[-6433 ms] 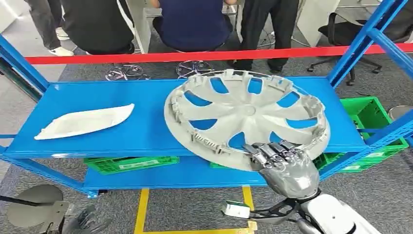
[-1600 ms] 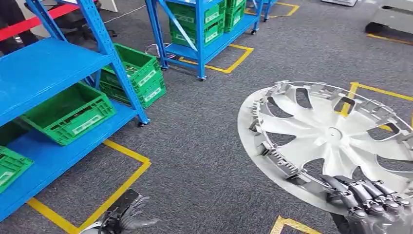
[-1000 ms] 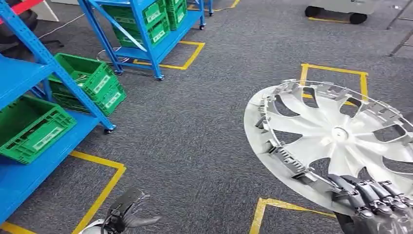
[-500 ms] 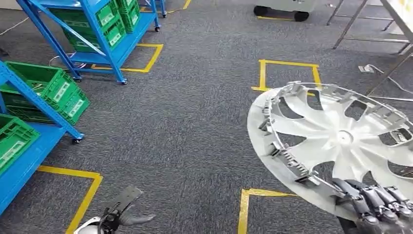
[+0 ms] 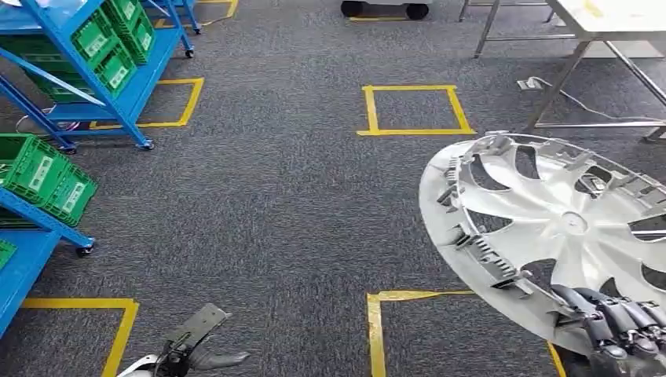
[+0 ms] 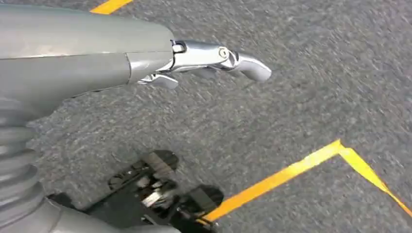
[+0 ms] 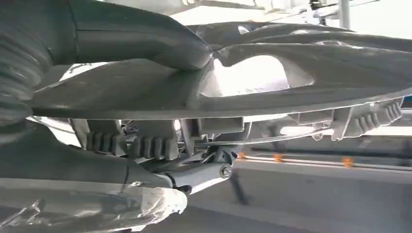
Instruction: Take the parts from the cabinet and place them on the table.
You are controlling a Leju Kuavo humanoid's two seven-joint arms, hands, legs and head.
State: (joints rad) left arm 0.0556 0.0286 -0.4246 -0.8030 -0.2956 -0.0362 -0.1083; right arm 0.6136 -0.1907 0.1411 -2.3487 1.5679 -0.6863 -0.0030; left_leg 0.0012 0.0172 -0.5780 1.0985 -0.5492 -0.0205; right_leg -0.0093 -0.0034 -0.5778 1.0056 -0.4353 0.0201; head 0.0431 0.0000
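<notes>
At the far left, blue racks [image 5: 118, 86] are standing with green crates [image 5: 47, 177] on their low shelves. Grey carpet is stretching across the room, marked with yellow tape squares [image 5: 415, 110].

Near the bottom left, the robot's left hand [image 5: 196, 353] is hanging low over the carpet. It is carrying nothing, and its fingers [image 6: 243, 65] are lying loosely extended.

To the right, the big silver hubcap [image 5: 565, 228] is riding out in front of the robot, tilted, its clipped inner side facing up. The right hand [image 5: 620, 334] is pinching it at the near rim only, dark fingers [image 5: 597, 314] hooked over the edge and the thumb [image 7: 145, 39] pressed to the other face.

At the far right, a pale table [image 5: 612, 20] on metal legs is waiting, well apart from the hubcap.

The risk, as I judge it, is in that one-sided hold. The cap is wide and overhanging far from the hand, so a jolt in walking could be levering it loose or letting it swing. The far rim could also be catching a table leg before the cap is lifted over the top.
</notes>
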